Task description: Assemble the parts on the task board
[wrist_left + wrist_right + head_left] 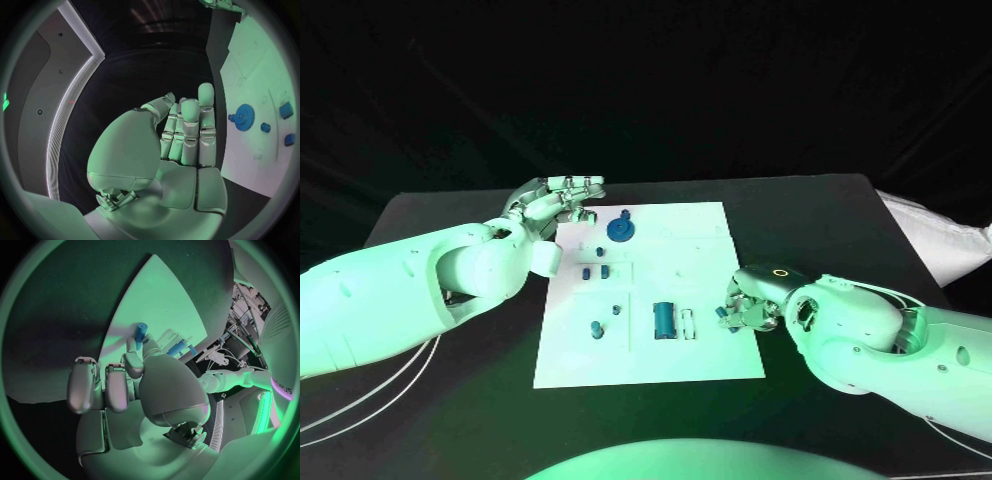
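Right hand point(147, 390) pinches small blue peg point(140, 331) near board's point(697, 225) right edge: looks light, stiff, slippery; grip mid-shaft. Left hand point(178, 145) empty, fingers apart.

My left hand point(181, 150): smooth satin metal segments, softly reflective, on a glossy white plastic arm shell point(430, 290). My right hand point(134, 385): same brushed silvery finish, pinching a matt blue plastic peg point(140, 332). Task board point(689, 360), frame centre: flat matt white plate. Blue gear point(244, 117): matt moulded plastic. Table point(444, 400): dull black.
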{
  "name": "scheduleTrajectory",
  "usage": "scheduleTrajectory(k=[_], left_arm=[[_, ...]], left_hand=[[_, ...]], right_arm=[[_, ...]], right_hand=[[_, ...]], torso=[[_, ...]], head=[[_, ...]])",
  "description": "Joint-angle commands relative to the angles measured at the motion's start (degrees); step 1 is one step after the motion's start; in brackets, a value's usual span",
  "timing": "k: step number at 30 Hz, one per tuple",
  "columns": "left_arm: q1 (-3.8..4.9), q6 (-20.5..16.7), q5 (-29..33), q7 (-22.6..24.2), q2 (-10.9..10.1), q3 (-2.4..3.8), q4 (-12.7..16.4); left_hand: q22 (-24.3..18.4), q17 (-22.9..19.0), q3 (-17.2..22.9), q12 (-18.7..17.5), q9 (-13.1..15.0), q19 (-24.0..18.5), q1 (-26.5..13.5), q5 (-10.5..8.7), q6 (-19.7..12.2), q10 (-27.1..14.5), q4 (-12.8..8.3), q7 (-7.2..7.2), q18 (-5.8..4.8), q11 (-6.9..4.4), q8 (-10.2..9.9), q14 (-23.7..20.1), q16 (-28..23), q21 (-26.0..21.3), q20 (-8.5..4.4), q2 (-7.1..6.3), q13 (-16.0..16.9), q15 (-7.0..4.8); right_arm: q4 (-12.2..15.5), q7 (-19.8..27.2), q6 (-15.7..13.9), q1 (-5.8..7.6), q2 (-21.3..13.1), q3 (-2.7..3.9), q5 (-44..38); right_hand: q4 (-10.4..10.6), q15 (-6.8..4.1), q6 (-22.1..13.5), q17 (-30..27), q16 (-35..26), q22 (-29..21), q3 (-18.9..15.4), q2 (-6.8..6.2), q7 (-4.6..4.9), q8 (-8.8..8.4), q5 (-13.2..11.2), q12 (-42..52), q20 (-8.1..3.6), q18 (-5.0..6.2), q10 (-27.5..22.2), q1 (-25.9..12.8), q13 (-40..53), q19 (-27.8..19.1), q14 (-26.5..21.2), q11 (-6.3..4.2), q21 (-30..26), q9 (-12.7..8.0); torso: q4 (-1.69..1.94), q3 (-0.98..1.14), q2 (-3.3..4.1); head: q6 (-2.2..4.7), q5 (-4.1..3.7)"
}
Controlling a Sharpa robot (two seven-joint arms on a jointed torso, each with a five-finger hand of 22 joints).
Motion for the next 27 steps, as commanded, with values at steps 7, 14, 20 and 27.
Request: scheduleTrajectory(k=[7, 14, 20, 27], left_arm=[[-0.08, 1.17, -0.26, 0.29, 0.02, 0.03, -0.03], [-0.10, 1.21, -0.26, 0.25, 0.00, 0.03, 0.01], [-0.11, 1.23, -0.26, 0.24, 0.00, 0.03, 0.02], [-0.11, 1.20, -0.26, 0.24, 0.00, 0.03, 0.01]], left_hand=[[-0.07, -0.04, -0.04, 0.35, 0.01, 0.29, 0.05, 0.11, -0.39, -0.39, -0.30, 0.11, 0.61, 0.13, 0.19, -0.47, 0.38, -0.39, 0.29, 0.65, 0.09, 0.10], [-0.07, -0.04, -0.04, 0.35, 0.01, 0.29, 0.05, 0.11, -0.39, -0.39, -0.30, 0.11, 0.61, 0.13, 0.19, -0.47, 0.38, -0.39, 0.29, 0.65, 0.09, 0.10], [-0.07, -0.04, -0.04, 0.35, 0.01, 0.29, 0.05, 0.11, -0.39, -0.39, -0.30, 0.11, 0.61, 0.13, 0.19, -0.47, 0.38, -0.39, 0.29, 0.65, 0.09, 0.10], [-0.11, -0.22, -0.03, 0.77, 0.02, 0.31, 0.00, 0.11, -0.52, -0.72, -0.43, 0.15, 0.60, 0.17, 0.38, -0.59, 0.42, -0.44, 0.30, 0.75, 0.14, 0.13]], right_arm=[[-0.32, -1.60, 10.01, -1.43, 0.89, -0.83, -8.85], [-0.30, -1.66, 9.36, -1.48, 1.01, -0.83, -8.76], [-0.16, -2.06, 6.11, -1.49, 0.92, -0.82, -5.00], [0.42, -2.24, -0.02, -1.48, 0.53, -0.81, 2.26]], right_hand=[[-1.35, -0.19, 0.46, 0.13, -0.31, 0.04, 1.95, -0.85, -0.28, -0.94, -0.06, -0.77, -0.02, -0.42, -0.30, 2.39, -0.34, 0.16, 3.30, -0.29, -0.14, -1.33], [-1.74, -0.23, 0.70, 0.20, -0.32, 0.09, 3.37, -0.65, -0.34, -1.15, 1.46, -0.98, -0.05, -0.42, -0.31, 2.78, -0.38, 0.19, 3.31, -0.36, -0.14, -1.37], [-2.43, -0.49, 0.73, 0.33, -0.32, 0.36, 8.39, 0.59, -0.54, -1.56, 8.12, -1.63, -0.31, -0.45, -0.47, 3.63, -0.60, 0.37, 3.35, -0.63, -0.03, -1.39], [-1.70, -0.49, 0.61, 0.47, -0.33, 0.53, 15.83, -0.45, -0.34, -1.53, 8.84, -1.86, -0.27, -0.50, -0.10, 0.78, -0.57, 0.47, 3.39, -0.74, 0.04, -0.86]], torso=[[0.00, -0.03, -0.09], [-0.01, -0.05, -0.05], [0.07, -0.04, -0.06], [0.01, -0.02, -0.08]], head=[[-0.30, 0.09], [-0.33, -0.02], [-0.32, -0.04], [-0.25, 0.13]])
